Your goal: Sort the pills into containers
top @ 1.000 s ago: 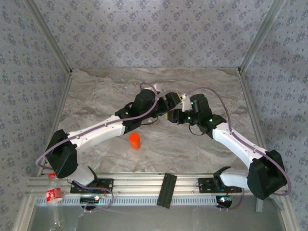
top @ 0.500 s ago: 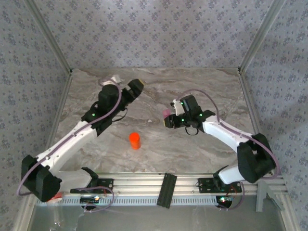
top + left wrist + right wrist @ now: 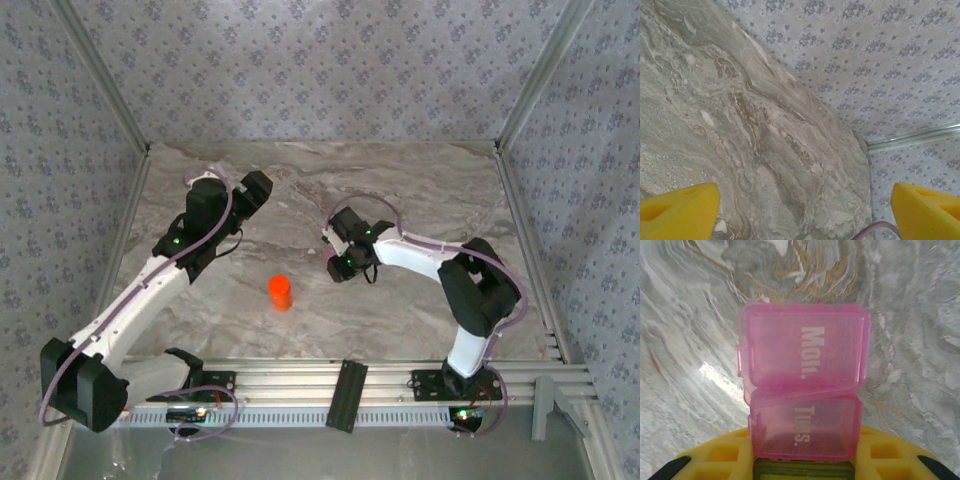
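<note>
Left gripper (image 3: 802, 212): released. The yellow fingers (image 3: 677, 210) are spread wide, with only bare table (image 3: 740, 125) between them and nothing touching either pad.
Right gripper (image 3: 802, 462): clenched on the pill box (image 3: 804, 390), pinching its green end between the yellow fingers (image 3: 715, 460).
Pill box: it sticks out straight ahead of the right fingertips. Two pink compartments marked Mon. and Tues. lie beyond the tips, with Tues. the nearer. Whether the box touches the table behind it I cannot tell.
Lids: both pink lids look down, though I am unsure of the far one.
Orange bottle (image 3: 280, 292): upright on the table, apart from both sets of fingers and nearer the right ones. It is too small to tell whether the cap is on.
Pills: the tinted lids hide the inside of the box, so I cannot tell whether any are in it.
Done so far: by my reading, only the box is in hand.
Left to do: probably nearly everything. The compartments must be opened, the pills got out of the bottle, and each kind dropped into its own compartment.
</note>
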You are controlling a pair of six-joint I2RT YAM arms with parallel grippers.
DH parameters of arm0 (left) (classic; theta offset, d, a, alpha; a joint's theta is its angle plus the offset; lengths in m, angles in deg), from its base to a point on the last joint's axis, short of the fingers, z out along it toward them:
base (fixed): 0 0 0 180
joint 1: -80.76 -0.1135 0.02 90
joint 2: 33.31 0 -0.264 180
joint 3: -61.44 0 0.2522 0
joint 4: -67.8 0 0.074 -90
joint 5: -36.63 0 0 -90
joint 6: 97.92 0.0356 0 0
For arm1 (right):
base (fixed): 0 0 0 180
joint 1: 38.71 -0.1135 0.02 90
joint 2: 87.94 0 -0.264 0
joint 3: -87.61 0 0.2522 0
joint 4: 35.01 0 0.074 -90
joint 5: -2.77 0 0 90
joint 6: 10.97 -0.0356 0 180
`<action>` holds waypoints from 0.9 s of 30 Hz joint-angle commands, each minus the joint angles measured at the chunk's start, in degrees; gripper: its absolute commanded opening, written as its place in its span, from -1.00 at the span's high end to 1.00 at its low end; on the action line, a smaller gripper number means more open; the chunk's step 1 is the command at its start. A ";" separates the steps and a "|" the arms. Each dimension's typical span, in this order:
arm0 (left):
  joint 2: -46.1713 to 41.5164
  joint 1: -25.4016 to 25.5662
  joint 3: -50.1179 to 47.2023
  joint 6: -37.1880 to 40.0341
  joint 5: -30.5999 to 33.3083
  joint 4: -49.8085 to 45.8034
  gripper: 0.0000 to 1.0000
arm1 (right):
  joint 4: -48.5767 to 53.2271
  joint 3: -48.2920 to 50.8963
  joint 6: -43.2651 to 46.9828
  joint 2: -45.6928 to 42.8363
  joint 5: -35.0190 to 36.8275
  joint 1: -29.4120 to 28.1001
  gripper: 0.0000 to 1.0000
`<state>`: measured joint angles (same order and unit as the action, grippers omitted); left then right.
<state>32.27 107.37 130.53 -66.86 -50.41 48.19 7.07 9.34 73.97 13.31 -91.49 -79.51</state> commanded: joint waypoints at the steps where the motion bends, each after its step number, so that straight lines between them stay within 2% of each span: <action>1: 1.08 -0.17 1.00 0.41 -1.93 0.44 -0.78 | 3.85 -2.21 2.27 1.86 3.72 -0.85 0.40; 12: 2.19 0.33 0.99 -0.30 -2.74 1.50 -0.78 | 3.64 -2.19 3.03 4.74 4.18 -2.13 0.17; 15: 2.53 0.54 0.90 -0.45 -2.87 1.89 -0.78 | 3.76 -1.86 3.21 4.68 4.42 -2.24 -0.07; 18: 2.94 0.74 1.07 -0.53 -3.08 2.32 -0.78 | 4.15 -1.50 3.35 3.85 4.90 -2.32 -0.50; 21: 3.36 0.92 1.33 -0.56 -3.36 2.55 -0.78 | 4.44 -0.50 3.22 2.27 5.46 -2.44 -0.73; 27: 3.67 1.07 1.76 -0.30 -3.67 2.77 -0.78 | 5.35 1.19 1.94 1.14 7.79 -2.20 -0.79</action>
<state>35.75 108.20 130.53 -67.12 -53.14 49.61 9.47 9.47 76.95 16.24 -86.41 -81.93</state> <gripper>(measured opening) 0.887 0.896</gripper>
